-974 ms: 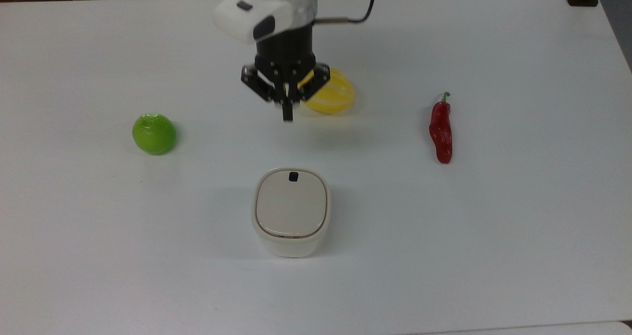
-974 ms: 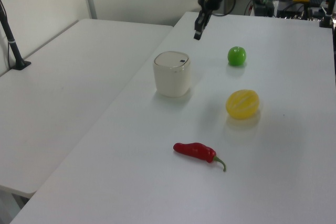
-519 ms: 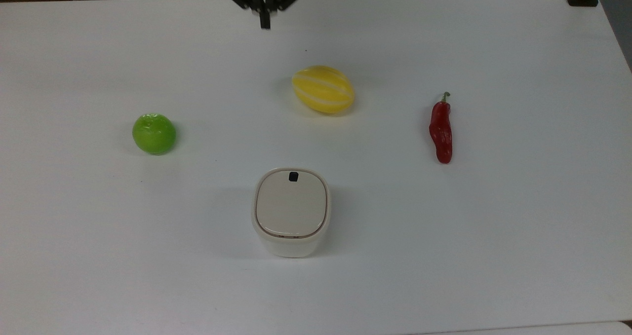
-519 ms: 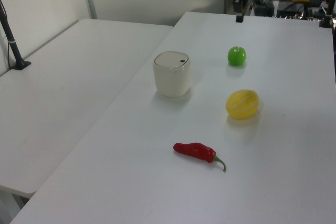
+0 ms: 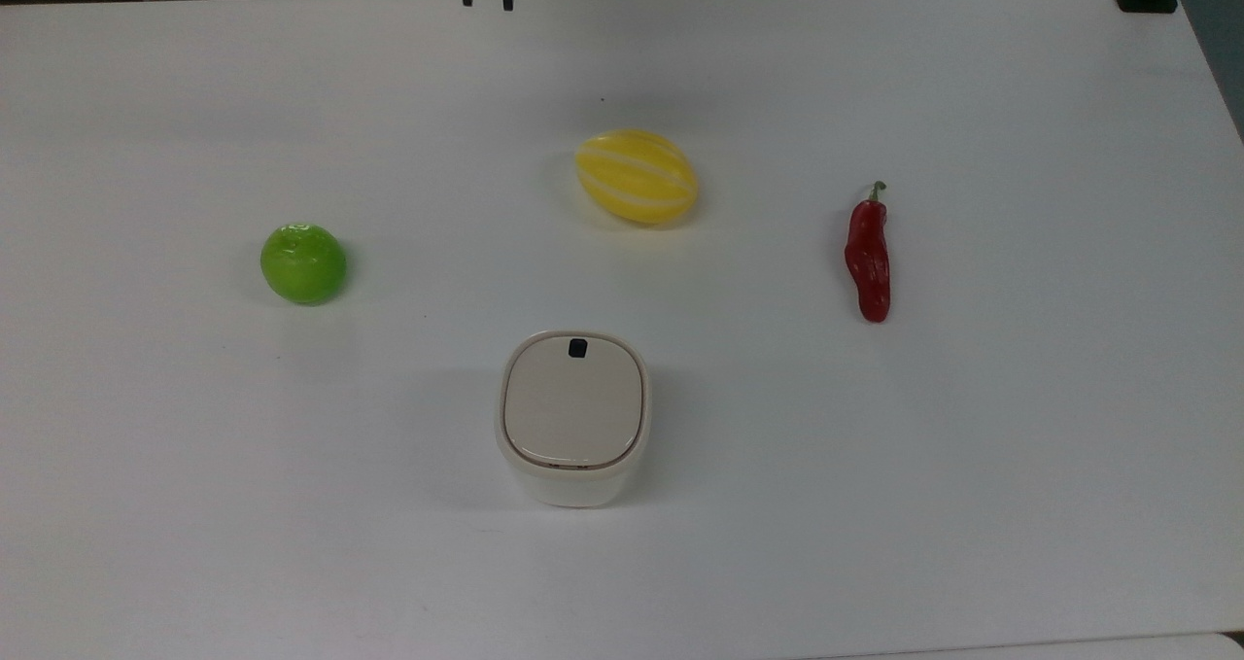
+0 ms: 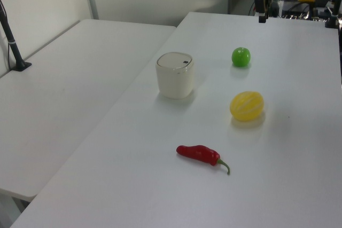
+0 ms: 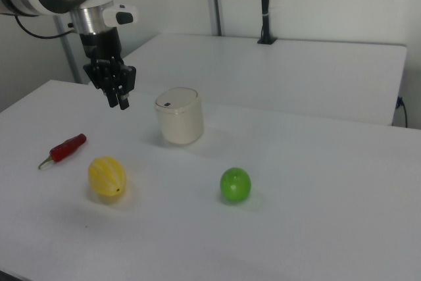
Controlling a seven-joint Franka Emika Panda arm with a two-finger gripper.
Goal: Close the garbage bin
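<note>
moved: claw (image 7: pixel 118 100) has pulled up and away from the bin (image 5: pixel 573 417) to the desk's (image 5: pixel 972 495) far edge | claw: fingers slightly apart, empty | bin: apple (image 5: pixel 303 263) to top view's left, melon (image 5: pixel 637 176) beyond, pepper (image 5: pixel 867 257) right | lid (image 5: pixel 573 400) sits flat, so closing looks done

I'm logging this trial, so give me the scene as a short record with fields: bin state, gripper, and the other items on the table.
bin: garbage bin, upright on the white table, nothing touching it
lid: down flat on the bin, black square mark on top
gripper: gripper raised above the table, well apart from the bin, holding nothing
apple: green apple, to the top view's left of the bin
melon: yellow striped melon, lying beyond the bin in the top view
pepper: red chili pepper, on the top view's right
</note>
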